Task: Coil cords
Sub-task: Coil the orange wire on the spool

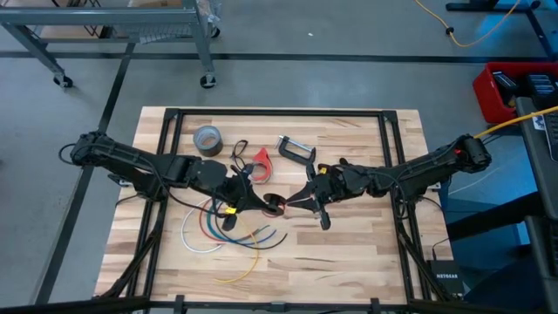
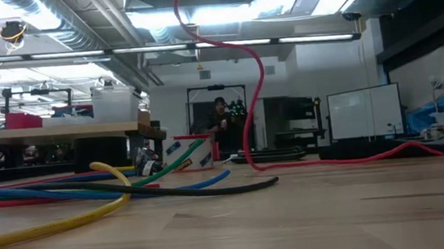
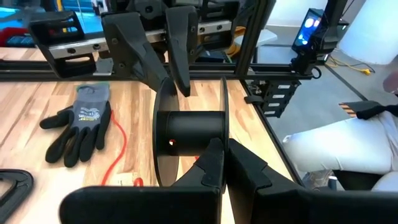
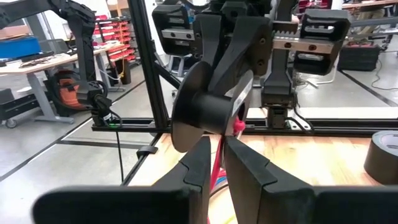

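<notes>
Work surface was a pale wooden table of butcher-block planks with a black frame along its edges, standing on a grey concrete floor. A metal cart on castors stood behind it. The low view looked across the tabletop into a workshop with exposed ceiling ducts, fluorescent strips, benches and a whiteboard; a person stood far back.

On the table: a grey tape roll, matte and ring-shaped; a red tape dispenser holding a roll of tape; a black metal C-clamp; a fanned bundle of coloured wires, smooth-jacketed, in white, red, blue, green and yellow. The left wrist view also showed a grey knit work glove lying flat on the wood.

The small black spool sat near mid-table between the two grippers, held off the surface. It was glossy plastic, a round core between two thin flat flanges. The thin red wire ran from it; in the low view it looped up out of frame and trailed along the far tabletop.

Left gripper had its fingers fully together, pinching one flange edge of the spool. Right gripper met the spool from the opposite side, its fingers slightly apart around the red wire just beside the core.
</notes>
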Robot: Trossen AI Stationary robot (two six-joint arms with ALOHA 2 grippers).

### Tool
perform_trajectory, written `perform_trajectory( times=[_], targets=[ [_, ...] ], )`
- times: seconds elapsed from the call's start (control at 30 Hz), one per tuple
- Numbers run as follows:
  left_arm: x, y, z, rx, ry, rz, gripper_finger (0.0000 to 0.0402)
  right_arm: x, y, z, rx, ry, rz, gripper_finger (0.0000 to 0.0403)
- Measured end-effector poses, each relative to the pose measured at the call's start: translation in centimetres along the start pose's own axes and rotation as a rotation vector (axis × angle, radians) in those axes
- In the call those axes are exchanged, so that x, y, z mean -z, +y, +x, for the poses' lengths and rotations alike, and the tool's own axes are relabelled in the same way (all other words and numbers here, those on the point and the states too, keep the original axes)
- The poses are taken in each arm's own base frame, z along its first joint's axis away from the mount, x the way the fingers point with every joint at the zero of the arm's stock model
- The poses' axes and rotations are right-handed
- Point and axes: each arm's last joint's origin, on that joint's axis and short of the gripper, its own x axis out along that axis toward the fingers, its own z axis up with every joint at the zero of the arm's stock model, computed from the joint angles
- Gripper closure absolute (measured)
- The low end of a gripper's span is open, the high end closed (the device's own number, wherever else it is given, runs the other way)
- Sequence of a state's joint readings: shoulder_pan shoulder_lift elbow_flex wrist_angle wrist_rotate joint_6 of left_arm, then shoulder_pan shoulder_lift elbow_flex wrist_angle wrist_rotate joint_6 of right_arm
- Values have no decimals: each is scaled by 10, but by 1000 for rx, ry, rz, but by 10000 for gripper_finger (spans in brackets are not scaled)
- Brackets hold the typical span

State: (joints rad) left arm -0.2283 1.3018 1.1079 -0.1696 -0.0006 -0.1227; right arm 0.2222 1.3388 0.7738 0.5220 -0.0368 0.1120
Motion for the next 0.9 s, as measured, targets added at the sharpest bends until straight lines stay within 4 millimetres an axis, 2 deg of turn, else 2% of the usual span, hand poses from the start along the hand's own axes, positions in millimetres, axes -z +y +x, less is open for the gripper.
perform_trajectory(
  times=[0.33, 0.73, 0.9],
  targets=[
    [-6, 0, 4, -9, -76, 20, 401, -1, -1, 0, 43, -16, -4, 352],
    [5, -3, 23, 3, -22, -26, 401, -4, -1, 0, 47, -52, -12, 352],
    [4, -4, 25, 7, -31, -26, 401, -5, -1, 0, 46, -58, -12, 352]
  ],
)
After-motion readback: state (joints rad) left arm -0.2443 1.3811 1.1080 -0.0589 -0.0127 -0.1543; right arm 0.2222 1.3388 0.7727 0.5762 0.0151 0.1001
